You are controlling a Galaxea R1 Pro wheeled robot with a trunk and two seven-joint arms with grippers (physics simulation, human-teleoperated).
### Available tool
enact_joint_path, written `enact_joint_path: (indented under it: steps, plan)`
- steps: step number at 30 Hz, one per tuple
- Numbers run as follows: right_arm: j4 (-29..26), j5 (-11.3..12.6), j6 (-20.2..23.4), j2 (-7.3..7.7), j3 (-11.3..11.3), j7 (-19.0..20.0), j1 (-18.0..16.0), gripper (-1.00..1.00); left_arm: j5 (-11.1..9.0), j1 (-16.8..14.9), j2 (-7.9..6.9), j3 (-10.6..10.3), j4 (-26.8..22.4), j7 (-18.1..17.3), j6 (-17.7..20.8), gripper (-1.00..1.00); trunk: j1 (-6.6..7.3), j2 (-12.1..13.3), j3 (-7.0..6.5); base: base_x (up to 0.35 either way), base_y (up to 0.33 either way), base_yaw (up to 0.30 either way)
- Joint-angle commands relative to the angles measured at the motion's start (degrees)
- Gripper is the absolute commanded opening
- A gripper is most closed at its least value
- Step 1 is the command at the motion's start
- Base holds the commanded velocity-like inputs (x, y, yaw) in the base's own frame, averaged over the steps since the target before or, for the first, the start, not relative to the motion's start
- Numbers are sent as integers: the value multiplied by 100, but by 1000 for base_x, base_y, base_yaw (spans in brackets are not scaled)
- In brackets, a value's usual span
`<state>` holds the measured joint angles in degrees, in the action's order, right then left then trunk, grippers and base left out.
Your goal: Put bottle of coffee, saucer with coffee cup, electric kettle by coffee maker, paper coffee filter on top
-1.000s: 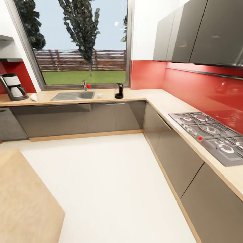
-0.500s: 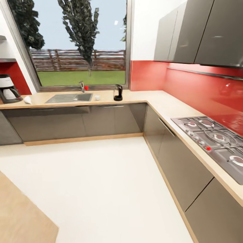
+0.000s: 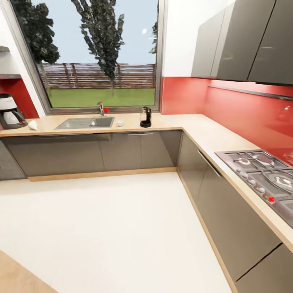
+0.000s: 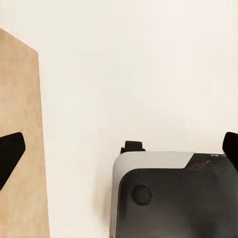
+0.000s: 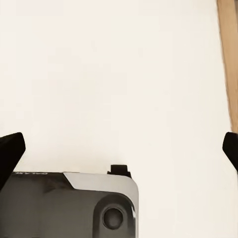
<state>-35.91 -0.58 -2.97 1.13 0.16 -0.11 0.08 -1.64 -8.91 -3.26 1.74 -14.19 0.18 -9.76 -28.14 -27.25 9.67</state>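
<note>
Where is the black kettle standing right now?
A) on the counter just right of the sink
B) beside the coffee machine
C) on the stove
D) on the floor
A: the electric kettle stands on the kitchen countertop just right of the sink, below the window.

Tall dark grey drip coffee maker with white basket (image 3: 8, 111): cut by the head view's edge. Steel gas hob (image 3: 266, 179): cropped likewise. Small white object by the sink (image 3: 119, 122): too small to be identified. Black fingertips (image 4: 10, 151): only tips are seen at the wrist frames' edges.
</note>
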Motion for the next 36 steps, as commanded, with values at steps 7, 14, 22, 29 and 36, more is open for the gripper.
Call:
enact_joint_path:
  steps: [7, 14, 22, 29, 36]
  plan:
    - [139, -13, -269, -7, 4, 10, 1, 100, -21, -6, 9, 2, 12, -1, -26, 100, -6, -8, -52, 339, 0, 125]
    - [165, -15, -289, -7, 5, 11, 1, 100, -20, -6, 7, 2, 12, -1, -26, 100, -6, -8, -112, 339, 0, 102]
    - [172, -17, -300, 0, 10, 20, 1, 100, -24, -5, -7, 4, 11, -1, -32, 100, -6, -8, -179, 340, 0, 147]
    - [172, -20, -300, 1, 5, 28, 1, 100, -28, -6, -8, 9, 7, -1, -34, 100, -6, -8, -237, 340, 0, 153]
    - [172, -21, -300, 1, 9, 21, 1, 100, -29, -6, -8, 6, 8, -1, -35, 100, -6, -8, -295, 340, 0, 153]
